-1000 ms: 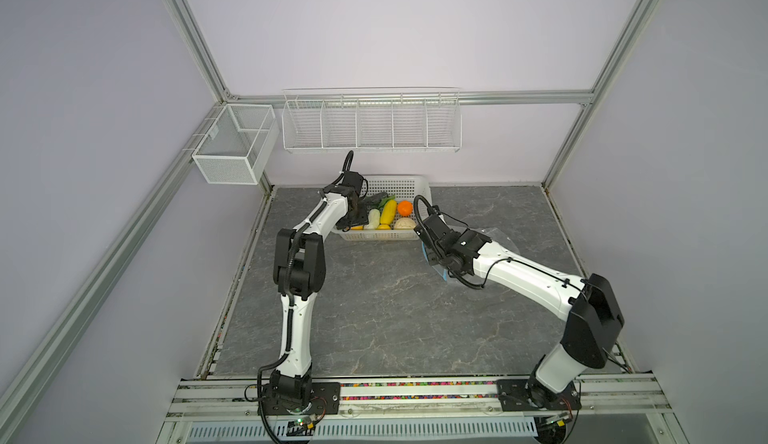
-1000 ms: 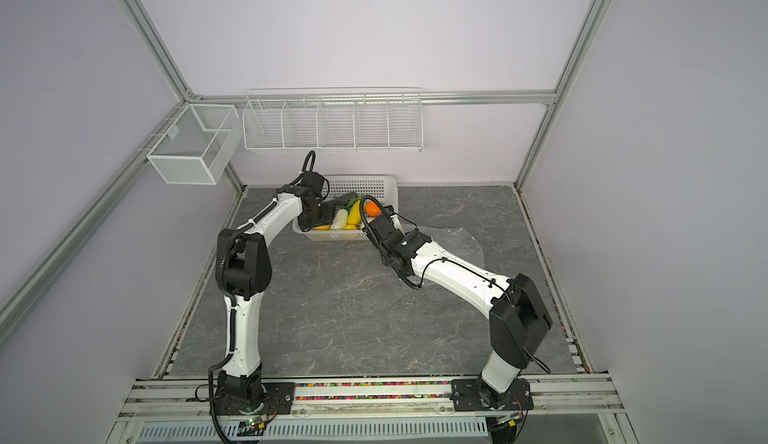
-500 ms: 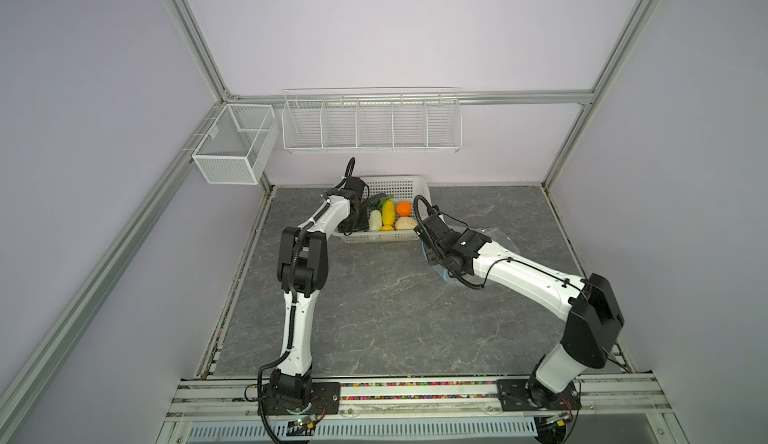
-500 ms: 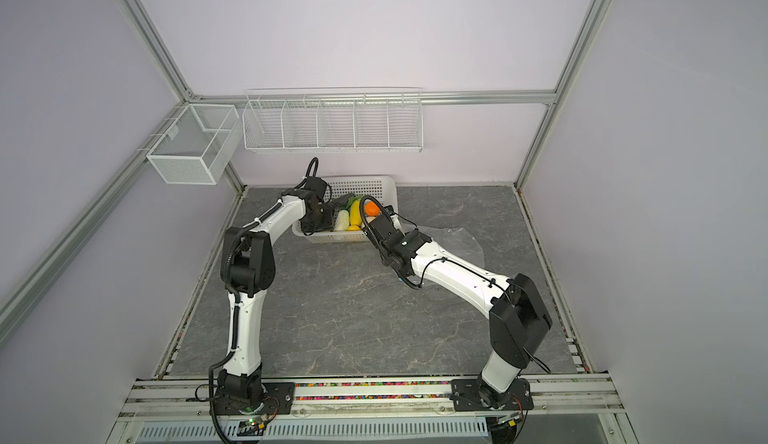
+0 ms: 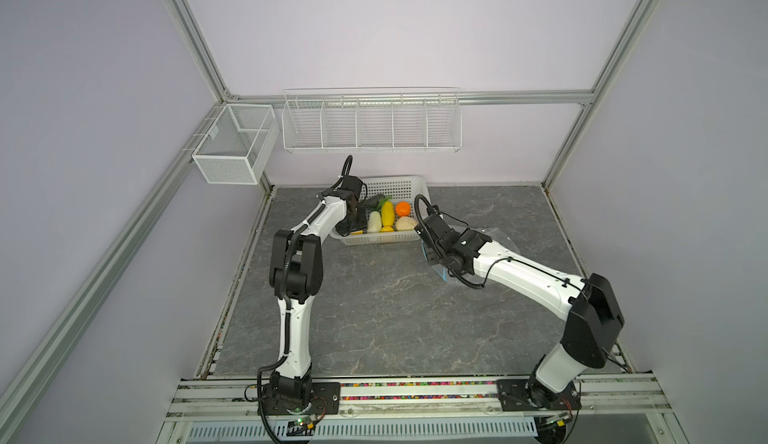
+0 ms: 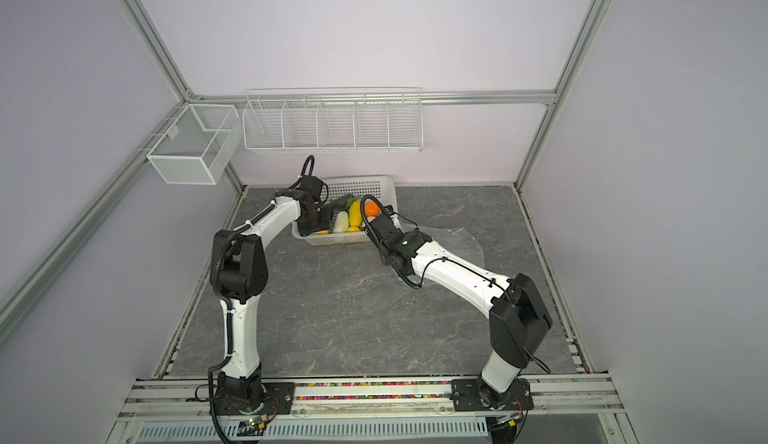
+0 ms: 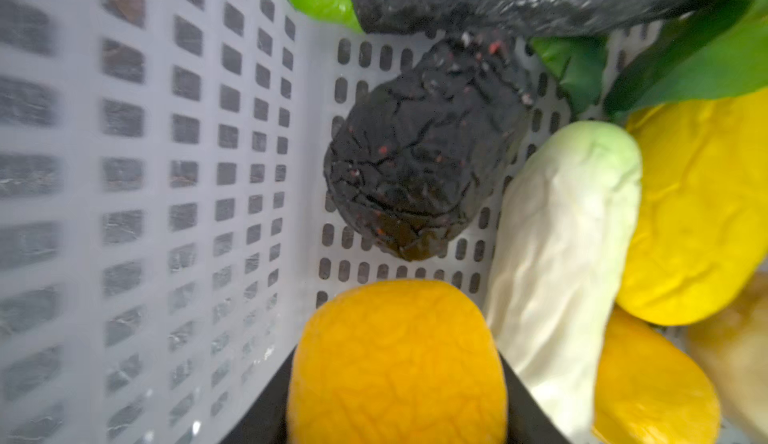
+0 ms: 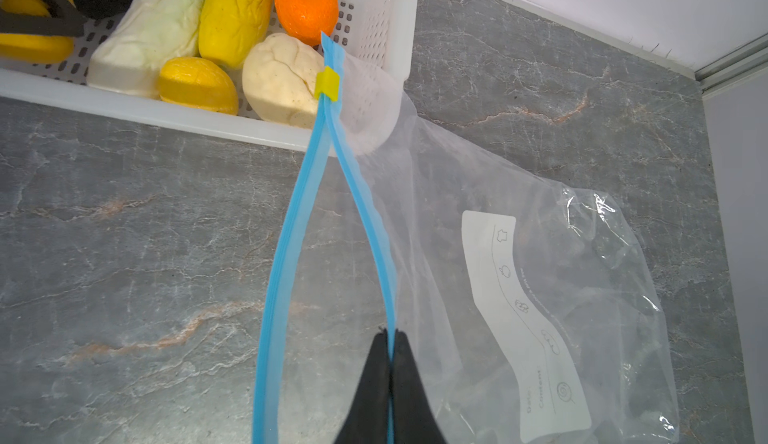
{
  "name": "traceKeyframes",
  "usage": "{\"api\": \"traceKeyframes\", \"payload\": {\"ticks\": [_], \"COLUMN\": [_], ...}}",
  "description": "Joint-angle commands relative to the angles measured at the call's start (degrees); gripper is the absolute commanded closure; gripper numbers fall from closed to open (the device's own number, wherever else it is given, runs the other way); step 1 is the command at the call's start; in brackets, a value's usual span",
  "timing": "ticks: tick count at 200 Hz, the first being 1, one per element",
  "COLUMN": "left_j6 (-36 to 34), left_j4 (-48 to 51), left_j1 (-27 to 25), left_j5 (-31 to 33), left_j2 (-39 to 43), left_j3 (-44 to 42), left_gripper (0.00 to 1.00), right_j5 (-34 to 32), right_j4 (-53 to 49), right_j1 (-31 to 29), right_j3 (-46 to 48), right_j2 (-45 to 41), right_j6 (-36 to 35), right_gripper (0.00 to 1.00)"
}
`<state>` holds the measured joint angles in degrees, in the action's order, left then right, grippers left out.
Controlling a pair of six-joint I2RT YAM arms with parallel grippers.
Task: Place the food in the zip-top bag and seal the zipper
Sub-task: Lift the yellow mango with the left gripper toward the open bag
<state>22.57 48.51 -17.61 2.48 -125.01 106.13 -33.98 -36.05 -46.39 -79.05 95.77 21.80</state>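
The food lies in a white perforated basket (image 5: 386, 238): an orange (image 8: 305, 5), a yellow piece (image 8: 237, 13), a white cabbage (image 8: 145, 34), a beige piece (image 8: 282, 76) and a black avocado (image 7: 415, 150). My left gripper (image 7: 397, 363) reaches into the basket's left end (image 5: 353, 223), shut on a yellow-orange piece (image 7: 395, 338). The clear zip-top bag (image 8: 540, 254) lies on the table right of the basket. Its blue zipper (image 8: 286, 234) gapes, with a yellow slider (image 8: 327, 83) at the far end. My right gripper (image 8: 390, 333) is shut on the zipper's upper strip.
A white wire rack (image 5: 370, 121) hangs on the back wall, and a mesh box (image 5: 232, 146) hangs on the left frame. The bag's far corner rests against the basket's right end (image 8: 374, 101). Grey marble tabletop (image 5: 374, 317) stretches toward the front rail.
My left gripper has sunk deeper into the basket's left end and its jaws have narrowed onto the yellow-orange piece. The right arm and the bag have not moved.
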Motion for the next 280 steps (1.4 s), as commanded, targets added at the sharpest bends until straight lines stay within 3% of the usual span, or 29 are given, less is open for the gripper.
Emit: {"api": "traceKeyframes", "payload": {"ticks": [1,79,106,134,167,226,280], "left_j6": [1.0,1.9,5.3,12.3,20.7,35.6,43.2], "left_j4": [-0.4,-2.5,-9.4,-23.2,-34.8,-55.1,-65.8], "left_j1": [0.3,0.5,0.3,0.3,-1.5,-7.9,-12.8], "left_j5": [-1.1,-3.7,-12.1,-24.5,-31.7,-32.3,-29.4], "left_j2": [3.5,17.9,24.7,30.7,35.0,40.5,38.8], "left_j3": [-0.9,-10.3,-18.4,-30.0,-38.2,-48.9,-50.4], "left_gripper": [0.60,0.66,0.69,0.73,0.76,0.79,0.79], "right_j5": [1.4,5.2,6.9,8.7,10.4,12.3,11.1], "right_j4": [0.4,0.8,0.8,1.6,2.1,2.9,2.2], "right_j1": [0.5,1.5,1.5,1.6,1.7,1.9,2.2], "right_j3": [-0.5,-1.9,-2.7,-2.3,-2.4,-2.0,-1.8], "right_j2": [-0.8,-2.0,-1.8,-2.4,-2.7,-2.7,-4.1], "right_j6": [-0.6,0.0,1.0,2.4,3.6,5.5,5.9], "right_gripper": [0.94,0.94,0.94,0.94,0.94,0.94,0.94]}}
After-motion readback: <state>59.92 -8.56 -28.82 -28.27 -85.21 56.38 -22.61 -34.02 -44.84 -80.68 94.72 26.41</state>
